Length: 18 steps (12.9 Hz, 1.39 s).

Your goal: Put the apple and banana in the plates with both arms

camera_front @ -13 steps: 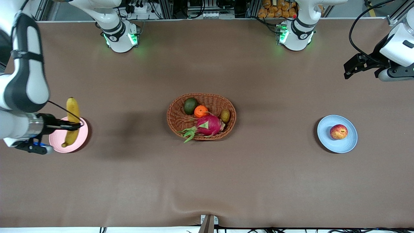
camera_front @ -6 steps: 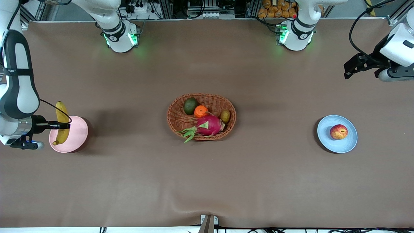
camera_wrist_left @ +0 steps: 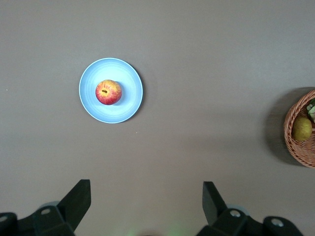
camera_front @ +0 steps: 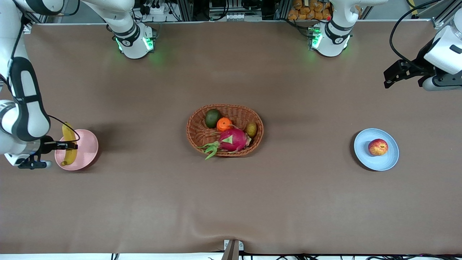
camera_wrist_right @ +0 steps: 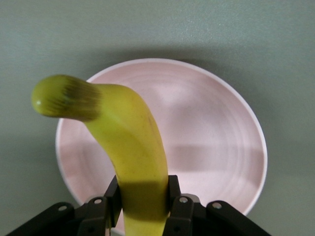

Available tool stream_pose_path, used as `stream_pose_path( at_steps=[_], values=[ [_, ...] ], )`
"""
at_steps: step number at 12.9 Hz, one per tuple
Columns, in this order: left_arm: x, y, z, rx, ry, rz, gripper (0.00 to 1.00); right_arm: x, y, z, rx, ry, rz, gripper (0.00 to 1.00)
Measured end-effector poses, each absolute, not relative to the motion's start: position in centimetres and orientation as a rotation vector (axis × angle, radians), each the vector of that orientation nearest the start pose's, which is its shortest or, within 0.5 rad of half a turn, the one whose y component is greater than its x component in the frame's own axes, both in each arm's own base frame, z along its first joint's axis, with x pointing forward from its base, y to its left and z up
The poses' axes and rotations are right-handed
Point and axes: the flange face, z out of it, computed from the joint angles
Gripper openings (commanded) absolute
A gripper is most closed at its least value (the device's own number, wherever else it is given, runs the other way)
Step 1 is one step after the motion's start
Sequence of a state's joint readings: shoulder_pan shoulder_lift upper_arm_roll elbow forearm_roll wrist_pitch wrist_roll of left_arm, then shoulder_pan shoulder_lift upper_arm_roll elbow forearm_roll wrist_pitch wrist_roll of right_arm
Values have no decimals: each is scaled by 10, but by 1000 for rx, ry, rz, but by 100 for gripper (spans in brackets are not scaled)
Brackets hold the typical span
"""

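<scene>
Banana held over pink plate, apple on blue plate

The right gripper (camera_front: 70,146) clamps the banana (camera_front: 68,144) over the pink plate (camera_front: 85,151); the apple (camera_front: 378,147) sits on the blue plate (camera_front: 361,144). The left gripper (camera_front: 395,74) waits with fingers spread, high over the table's left-arm end.

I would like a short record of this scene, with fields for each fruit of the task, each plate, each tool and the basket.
apple: lies on the blue plate, toward the left arm's end of the table
banana: held over the pink plate
right tool: shut on the banana, over the pink plate
left tool: open, holds nothing, waits over bare table at the left arm's end
basket: mid-table, holds a dragon fruit and an orange
</scene>
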<state>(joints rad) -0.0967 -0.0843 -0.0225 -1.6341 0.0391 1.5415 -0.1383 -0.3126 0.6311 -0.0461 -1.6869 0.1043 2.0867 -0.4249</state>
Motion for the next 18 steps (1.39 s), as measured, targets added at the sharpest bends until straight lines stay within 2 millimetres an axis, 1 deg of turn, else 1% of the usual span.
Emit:
stream_pose_path(
  at_steps=[1, 2, 3, 4, 5, 7, 9, 11, 12, 13, 14, 16, 18],
  values=[
    [522, -59, 638, -3100, -31, 5, 100, 614, -222, 208, -2989, -19, 287, 0],
    [522, -59, 638, -3100, -31, 5, 100, 614, -221, 204, -2989, -20, 286, 23],
    [522, -59, 638, -3100, -31, 5, 100, 615, -221, 204, -2989, -21, 285, 67],
    [522, -59, 638, -3100, -31, 5, 100, 616, -222, 204, -2990, -21, 281, 71],
    [522, -59, 638, -3100, -31, 5, 100, 617, -222, 205, -2991, -21, 277, 73],
    [522, -59, 638, -3100, -31, 5, 100, 618, -222, 206, -2992, -23, 272, 73],
    [522, -59, 638, -3100, -31, 5, 100, 618, -222, 206, -2992, -26, 271, 100],
    [522, -59, 638, -3100, -31, 5, 100, 621, -222, 209, -2993, -34, 262, 100],
    [522, -59, 638, -3100, -31, 5, 100, 625, -221, 214, -2995, -47, 251, 100],
    [522, -59, 638, -3100, -31, 5, 100, 632, -218, 224, -2991, -72, 252, 100],
    [522, -59, 638, -3100, -31, 5, 100, 641, -211, 241, -2980, -108, 281, 100],
    [522, -59, 638, -3100, -31, 5, 100, 660, -196, 288, -2970, -177, 335, 100],
    [522, -59, 638, -3100, -31, 5, 100, 670, -182, 335, -2964, -233, 374, 100]
  ],
)
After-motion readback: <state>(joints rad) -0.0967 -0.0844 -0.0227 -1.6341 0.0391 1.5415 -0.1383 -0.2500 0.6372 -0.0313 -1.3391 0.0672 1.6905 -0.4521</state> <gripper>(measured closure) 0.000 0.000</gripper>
